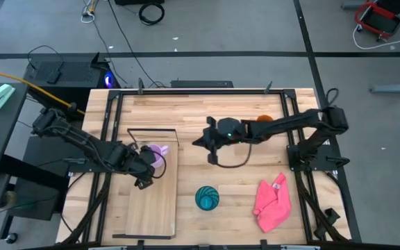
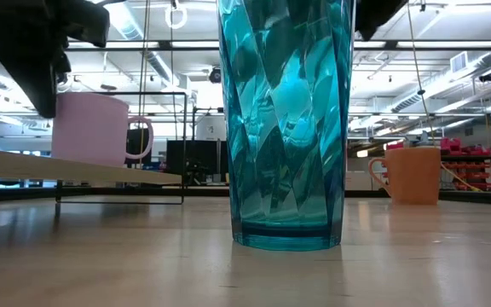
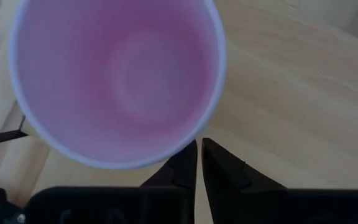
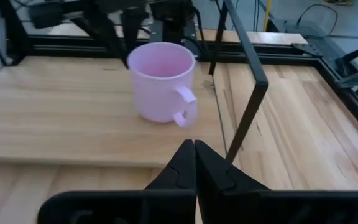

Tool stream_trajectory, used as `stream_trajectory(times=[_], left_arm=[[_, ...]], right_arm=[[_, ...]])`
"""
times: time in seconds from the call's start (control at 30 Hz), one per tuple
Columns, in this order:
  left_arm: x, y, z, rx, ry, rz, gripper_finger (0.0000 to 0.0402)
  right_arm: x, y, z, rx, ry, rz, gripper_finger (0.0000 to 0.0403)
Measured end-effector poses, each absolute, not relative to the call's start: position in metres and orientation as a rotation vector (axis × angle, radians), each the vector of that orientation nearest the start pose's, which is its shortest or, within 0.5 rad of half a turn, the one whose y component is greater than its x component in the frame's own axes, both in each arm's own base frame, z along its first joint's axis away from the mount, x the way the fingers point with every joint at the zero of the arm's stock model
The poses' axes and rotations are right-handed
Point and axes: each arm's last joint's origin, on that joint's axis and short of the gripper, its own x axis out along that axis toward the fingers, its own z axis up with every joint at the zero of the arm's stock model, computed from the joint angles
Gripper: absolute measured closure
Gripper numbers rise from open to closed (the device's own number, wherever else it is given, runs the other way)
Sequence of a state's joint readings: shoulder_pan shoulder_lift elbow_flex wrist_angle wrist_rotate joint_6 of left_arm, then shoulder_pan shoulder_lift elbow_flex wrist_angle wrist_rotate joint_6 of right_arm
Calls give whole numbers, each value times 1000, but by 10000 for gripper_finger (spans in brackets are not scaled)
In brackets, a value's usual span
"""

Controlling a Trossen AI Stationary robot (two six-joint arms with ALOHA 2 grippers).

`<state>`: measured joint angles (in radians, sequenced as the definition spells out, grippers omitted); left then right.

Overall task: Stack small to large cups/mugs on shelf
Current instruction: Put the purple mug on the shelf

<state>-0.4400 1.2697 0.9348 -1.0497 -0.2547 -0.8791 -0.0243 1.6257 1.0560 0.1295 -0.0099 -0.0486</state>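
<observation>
The lilac-purple handled mug (image 1: 157,154) stands upright, mouth up, at the wire-framed end of the long light-wood shelf (image 1: 153,208), its handle pointing toward the counter's middle. The left claw (image 1: 146,175), fingers nearly together, sits just beside it, holding nothing. The right claw (image 1: 212,151) is pressed together, empty.

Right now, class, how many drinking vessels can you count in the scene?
3. The lilac mug stands on the shelf; the teal cup on the table's front; the orange mug at the back, partly hidden overhead.
</observation>
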Motion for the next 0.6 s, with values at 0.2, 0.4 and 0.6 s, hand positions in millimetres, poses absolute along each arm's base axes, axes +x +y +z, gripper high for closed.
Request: stream_trajectory(times=[0.2, 0.4, 0.6], left_arm=[[194, -83, 238, -259, 1219, 427, 379], [194, -82, 238, -239, 1201, 438, 375], [194, -82, 238, -240, 1201, 439, 382]], right_arm=[[392, -22, 231, -28, 464, 0, 402], [417, -25, 221, -26, 492, -1, 402], [432, -28, 217, -27, 486, -4, 402]])
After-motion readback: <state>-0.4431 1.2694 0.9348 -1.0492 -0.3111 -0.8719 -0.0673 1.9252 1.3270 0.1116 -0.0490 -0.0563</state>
